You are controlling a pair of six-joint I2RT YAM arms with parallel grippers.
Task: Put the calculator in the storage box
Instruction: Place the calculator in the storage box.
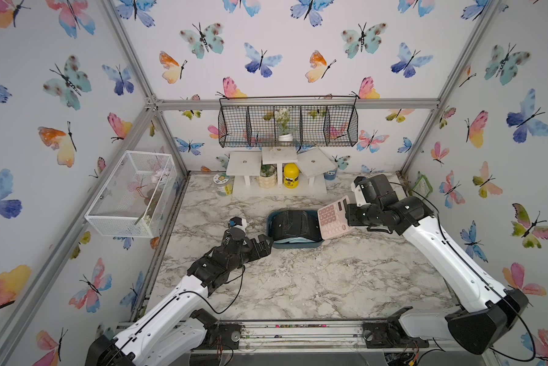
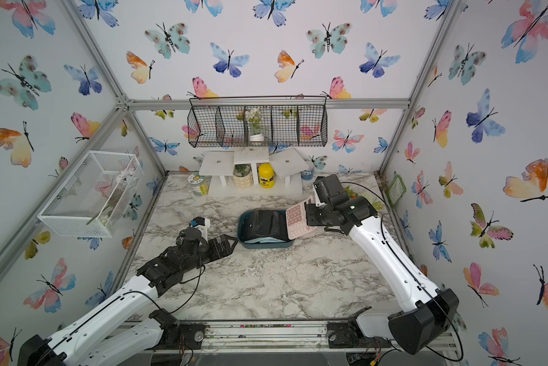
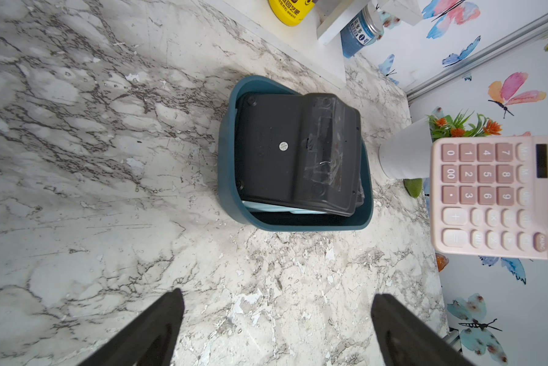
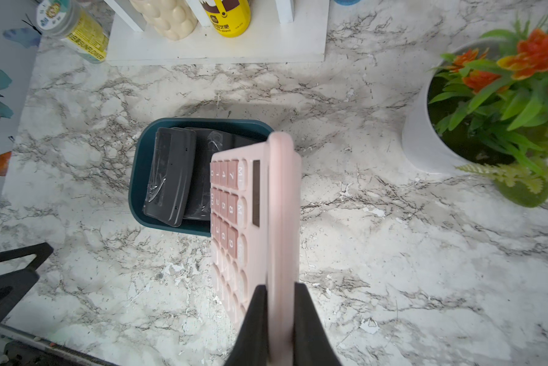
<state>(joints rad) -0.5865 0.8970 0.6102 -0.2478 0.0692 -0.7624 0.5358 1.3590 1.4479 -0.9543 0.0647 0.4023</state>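
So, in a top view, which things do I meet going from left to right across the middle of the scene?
white mesh basket → left tool → storage box → pink calculator

Smooth plastic storage box (image 3: 228, 164), marble-look table (image 3: 107, 158)

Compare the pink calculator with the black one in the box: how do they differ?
The pink calculator shows its keys; the black calculator shows only its back. The pink calculator is held on edge, off the table, by the right tool; the black calculator lies in the box, with no tool on it. Both seem to be desk calculators of similar size.
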